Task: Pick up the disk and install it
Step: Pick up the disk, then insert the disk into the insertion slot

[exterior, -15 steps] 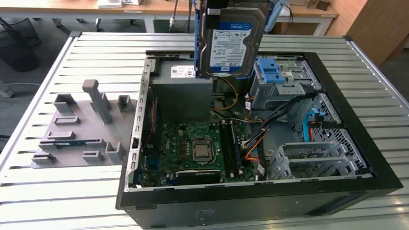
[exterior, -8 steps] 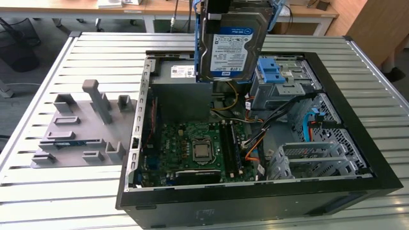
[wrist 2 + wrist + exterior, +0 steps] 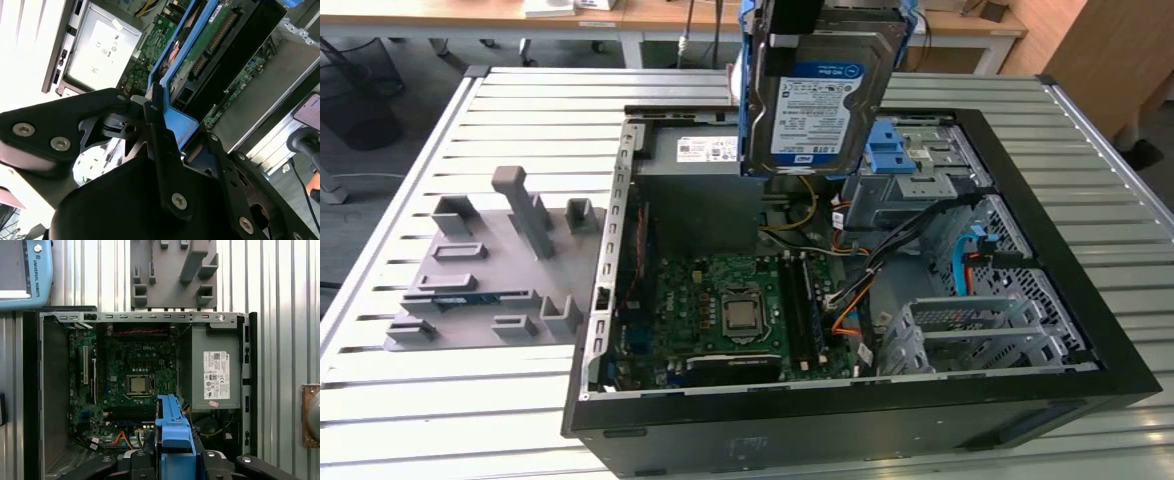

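Item: the disk, a flat rectangular drive in silver metal with a blue-and-white label and blue plastic side rails, was in the upper middle of the exterior view, lifted clear above the open computer case and touching nothing beneath it. It hung on edge with its label face toward the camera, probably so that its rails stayed free for a bay. The gripper, of black metal links and bolts, was clamped on the disk's upper end, its jaws bearing on the blue plastic. Below lay the case, a black box with its side panel off, presumably to give access from above. Inside it were a green motherboard, a smooth grey power-supply box with a white sticker, a blue plastic latch bracket and a perforated silver drive cage. At centre left stood a matt grey slotted fixture on the ribbed metal table.
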Motion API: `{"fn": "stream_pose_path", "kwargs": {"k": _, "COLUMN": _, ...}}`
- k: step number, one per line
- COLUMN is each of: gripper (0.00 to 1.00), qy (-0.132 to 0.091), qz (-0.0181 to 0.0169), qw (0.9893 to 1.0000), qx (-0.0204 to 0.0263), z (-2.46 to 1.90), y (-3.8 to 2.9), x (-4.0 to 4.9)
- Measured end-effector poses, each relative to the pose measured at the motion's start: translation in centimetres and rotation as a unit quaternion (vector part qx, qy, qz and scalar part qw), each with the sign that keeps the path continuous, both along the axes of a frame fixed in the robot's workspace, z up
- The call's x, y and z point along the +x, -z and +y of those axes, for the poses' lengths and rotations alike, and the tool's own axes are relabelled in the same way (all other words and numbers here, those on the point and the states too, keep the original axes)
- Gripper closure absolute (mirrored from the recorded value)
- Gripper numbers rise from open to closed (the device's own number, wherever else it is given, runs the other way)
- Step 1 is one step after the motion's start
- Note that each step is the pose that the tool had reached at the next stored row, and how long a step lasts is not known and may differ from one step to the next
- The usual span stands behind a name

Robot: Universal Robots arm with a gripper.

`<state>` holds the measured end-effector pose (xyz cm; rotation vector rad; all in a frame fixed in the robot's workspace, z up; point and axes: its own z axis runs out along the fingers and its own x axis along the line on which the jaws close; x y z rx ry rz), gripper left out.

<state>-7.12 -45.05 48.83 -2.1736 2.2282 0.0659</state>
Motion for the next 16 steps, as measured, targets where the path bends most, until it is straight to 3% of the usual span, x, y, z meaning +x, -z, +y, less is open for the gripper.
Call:
{"fn": "stream_pose_path", "kwargs": {"k": 4, "gripper": 0.64, "qy": 0.000, "qz": 0.0000, "qw": 1.0000, "qx": 0.0000, "z": -0.11, "y": 0.01, "x": 0.66}}
{"fn": "stream_pose_path", "kwargs": {"k": 16, "gripper": 0.64, "qy": 0.001, "qz": 0.0000, "qw": 1.0000, "qx": 0.0000, "z": -0.11, "y": 0.01, "x": 0.67}}
